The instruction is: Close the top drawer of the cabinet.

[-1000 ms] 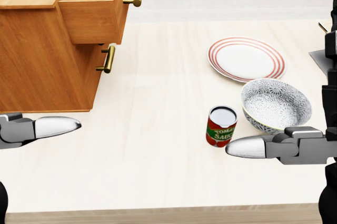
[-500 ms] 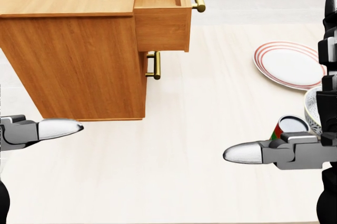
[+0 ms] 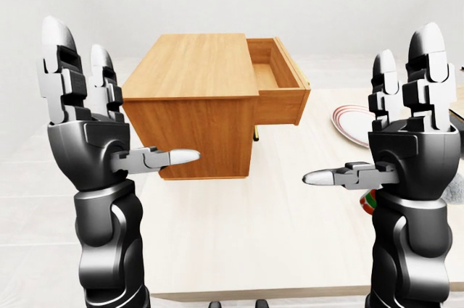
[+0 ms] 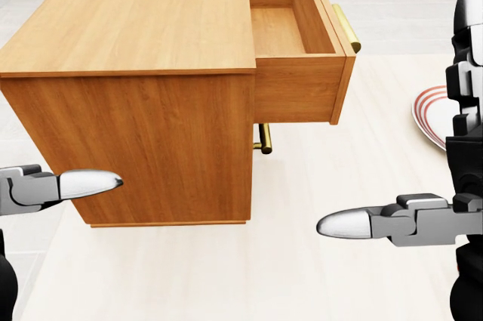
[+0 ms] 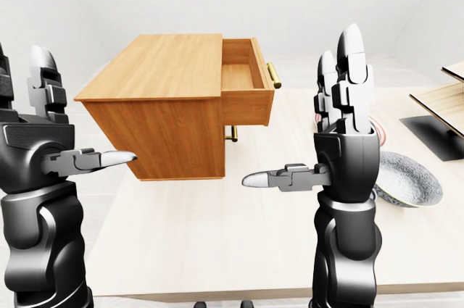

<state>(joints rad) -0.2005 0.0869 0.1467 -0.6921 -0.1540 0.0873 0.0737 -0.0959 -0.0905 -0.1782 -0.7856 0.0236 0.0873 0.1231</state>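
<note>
In the left-eye view we hold the left hand raised at the left edge, fingers spread apart and upright, thumb pointing inward, gripping nothing and clear of the cabinet. The cabinet stands on the pale desk left of centre; its top drawer is pulled well out toward the right of the view, the interior apparently bare, with its brass handle on the far right face. A second brass handle shows below it on the lower drawer, which sits flush. Further right lie a striped plate and, in the right-eye view, a patterned bowl, both well apart from the drawer. The right hand is likewise raised and splayed, holding nothing. We judge the closing step not yet begun: neither hand touches the drawer. To do it well, we would bring the right hand round to the drawer's handled face, set a flat palm or fingers against the panel near the handle, and push straight along the slide axis toward the cabinet body, avoiding off-centre pressure that could skew the drawer or shift the cabinet across the desk.
</note>
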